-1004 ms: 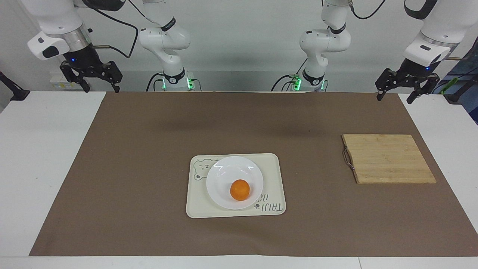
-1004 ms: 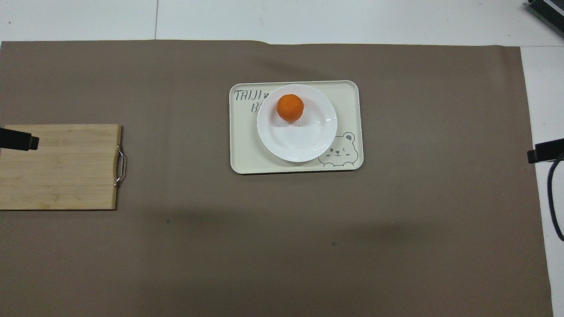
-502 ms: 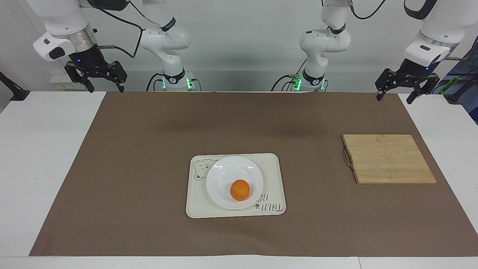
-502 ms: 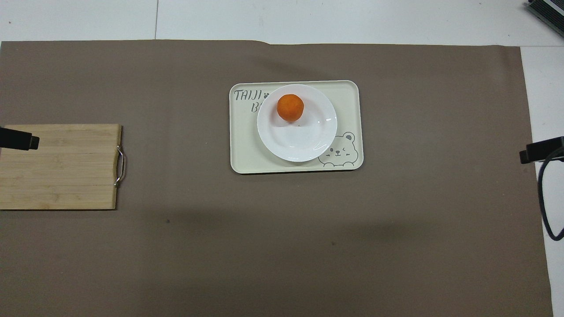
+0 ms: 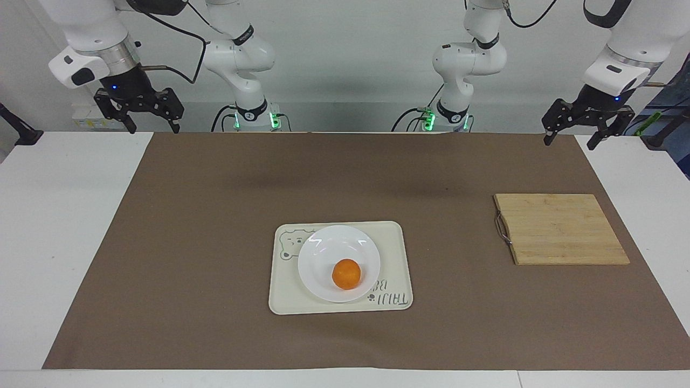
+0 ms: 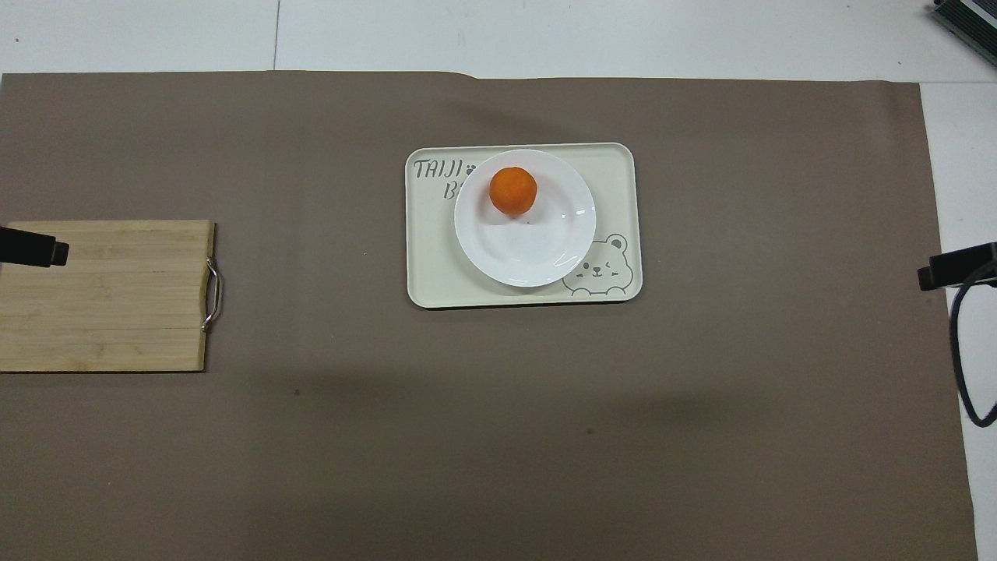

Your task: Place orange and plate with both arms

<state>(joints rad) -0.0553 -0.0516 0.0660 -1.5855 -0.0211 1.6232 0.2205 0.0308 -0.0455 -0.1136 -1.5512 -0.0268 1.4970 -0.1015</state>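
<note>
The orange (image 5: 346,274) (image 6: 513,191) lies in the white plate (image 5: 323,253) (image 6: 537,257), on the part of it farther from the robots. The plate rests on a cream tray (image 5: 396,237) (image 6: 428,265) with a bear drawing, in the middle of the mat. My left gripper (image 5: 570,143) hangs open and empty, high over the mat's edge at the left arm's end. My right gripper (image 5: 153,130) hangs open and empty over the mat's edge at the right arm's end. The overhead view shows only one black fingertip of each (image 6: 31,249) (image 6: 954,266).
A wooden cutting board (image 5: 560,229) (image 6: 105,294) with a metal handle lies on the brown mat (image 5: 215,215) toward the left arm's end. White table surface borders the mat at both ends. A black cable loop (image 6: 970,351) hangs at the right arm's end.
The right gripper has shifted a little toward the middle of the table, then settled. The left arm, orange and plate have not moved.
</note>
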